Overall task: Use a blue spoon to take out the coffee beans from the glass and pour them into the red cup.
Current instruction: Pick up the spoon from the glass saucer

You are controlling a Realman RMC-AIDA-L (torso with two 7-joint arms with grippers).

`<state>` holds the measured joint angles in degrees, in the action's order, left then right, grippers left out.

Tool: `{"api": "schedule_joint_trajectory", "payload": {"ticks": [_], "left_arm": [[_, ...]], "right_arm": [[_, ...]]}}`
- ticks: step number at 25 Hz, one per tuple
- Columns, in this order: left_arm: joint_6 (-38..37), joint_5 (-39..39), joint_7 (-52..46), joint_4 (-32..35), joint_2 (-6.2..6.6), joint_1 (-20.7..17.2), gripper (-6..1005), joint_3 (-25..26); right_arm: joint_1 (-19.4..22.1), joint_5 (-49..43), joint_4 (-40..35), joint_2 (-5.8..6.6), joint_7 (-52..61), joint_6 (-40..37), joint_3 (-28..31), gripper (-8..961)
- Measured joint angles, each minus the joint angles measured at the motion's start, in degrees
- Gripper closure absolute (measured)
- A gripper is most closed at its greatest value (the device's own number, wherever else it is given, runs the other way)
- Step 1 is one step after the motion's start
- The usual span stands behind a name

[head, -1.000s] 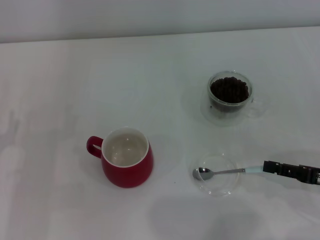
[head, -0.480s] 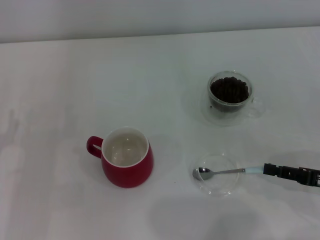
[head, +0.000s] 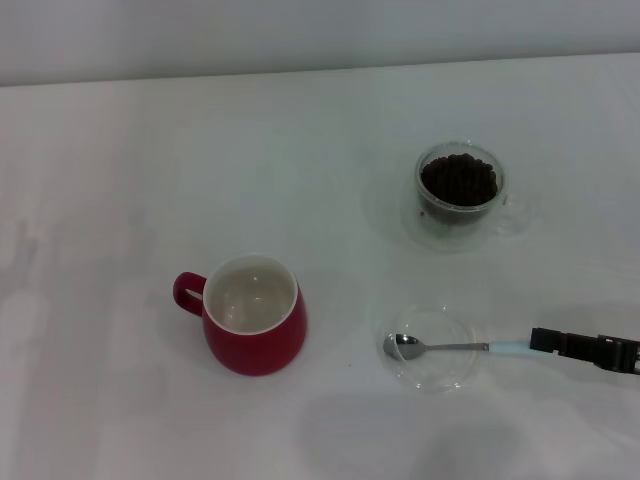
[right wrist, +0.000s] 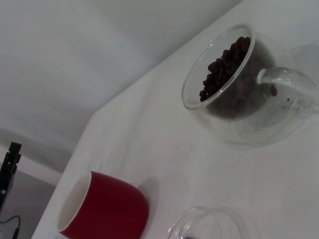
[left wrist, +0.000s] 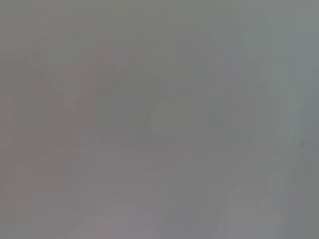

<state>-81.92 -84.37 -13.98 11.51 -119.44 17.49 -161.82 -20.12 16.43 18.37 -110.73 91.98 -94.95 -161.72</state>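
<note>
The blue spoon (head: 440, 347) lies across a flat clear saucer (head: 432, 376) at the front right, its silver bowl pointing toward the red cup. The pale handle end runs into my right gripper (head: 536, 342), which reaches in low from the right edge and is closing on it. The red cup (head: 255, 330) stands left of the saucer, its white inside holding nothing; it also shows in the right wrist view (right wrist: 107, 206). Behind the saucer stands the glass (head: 460, 195) (right wrist: 239, 94), full of coffee beans (head: 459, 180) (right wrist: 224, 62). My left gripper is out of view.
Everything stands on a white table (head: 150, 150) whose far edge meets a pale wall. The saucer's rim (right wrist: 209, 219) shows in the right wrist view. The left wrist view is a blank grey surface.
My right gripper has shifted slightly toward the table's front, and the spoon's handle end has swung with it. The bowl has stayed on the saucer.
</note>
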Motion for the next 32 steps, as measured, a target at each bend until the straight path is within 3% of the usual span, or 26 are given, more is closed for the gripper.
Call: {"api": "schedule_joint_trajectory", "payload": {"ticks": [32], "left_arm": [[0.0,-0.2,0.2,0.0,0.0,0.2,104,0.0]], "right_arm": [[0.0,-1.7,0.0,0.53,1.6,-0.6,0.0,760]]}}
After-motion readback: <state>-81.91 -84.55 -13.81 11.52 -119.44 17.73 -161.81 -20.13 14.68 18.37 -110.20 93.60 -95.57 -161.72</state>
